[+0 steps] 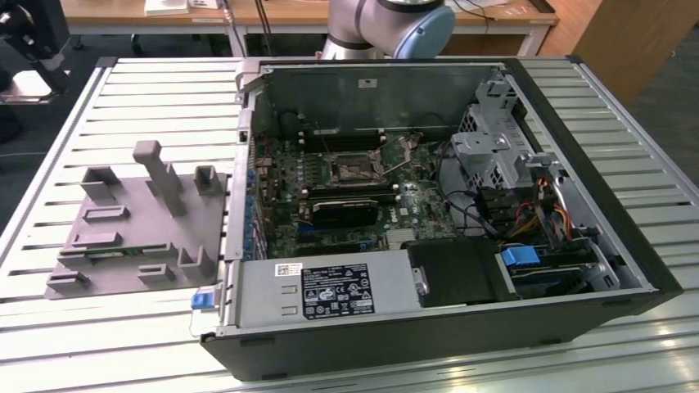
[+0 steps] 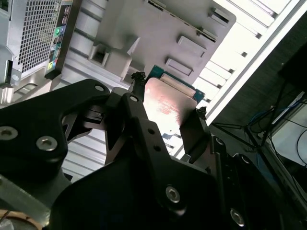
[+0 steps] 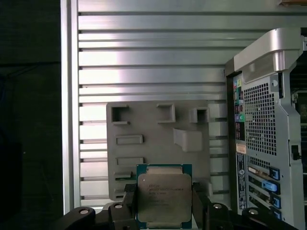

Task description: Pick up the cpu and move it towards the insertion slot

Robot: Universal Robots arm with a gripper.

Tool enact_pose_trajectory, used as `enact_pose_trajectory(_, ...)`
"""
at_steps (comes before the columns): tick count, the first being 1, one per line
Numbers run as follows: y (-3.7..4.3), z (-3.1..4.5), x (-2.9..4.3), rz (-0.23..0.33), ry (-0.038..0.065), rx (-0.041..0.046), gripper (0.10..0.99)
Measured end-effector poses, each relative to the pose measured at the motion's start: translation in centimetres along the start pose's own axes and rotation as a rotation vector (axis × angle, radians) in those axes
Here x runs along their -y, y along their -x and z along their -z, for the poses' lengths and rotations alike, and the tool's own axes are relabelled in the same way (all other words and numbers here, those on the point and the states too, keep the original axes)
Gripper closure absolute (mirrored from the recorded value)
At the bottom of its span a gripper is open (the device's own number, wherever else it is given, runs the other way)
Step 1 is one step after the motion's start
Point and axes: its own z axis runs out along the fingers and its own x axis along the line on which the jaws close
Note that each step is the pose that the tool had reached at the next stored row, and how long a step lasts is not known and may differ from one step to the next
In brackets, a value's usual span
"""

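Jaws clamped on the small square silver-grey metal cpu (image 3: 164,197).
It hangs above the grey plastic fixture plate (image 3: 153,132); the shiny-framed square insertion slot (image 1: 352,169) lies to the exterior view's right, inside the black case (image 1: 437,344).

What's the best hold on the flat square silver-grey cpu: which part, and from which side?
Take the flat square silver-grey cpu by two opposite side edges, coming in square to its metal top. It is thin and flat, so only the edges offer parallel faces to pinch. In the first wrist view the black gripper holds it this way, pressing on both side edges.
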Motion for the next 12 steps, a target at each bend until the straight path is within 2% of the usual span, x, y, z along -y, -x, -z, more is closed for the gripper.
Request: enact_pose_trajectory(12, 3.58, -0.15, -0.15, 0.0, 0.0, 0.0, 0.545)
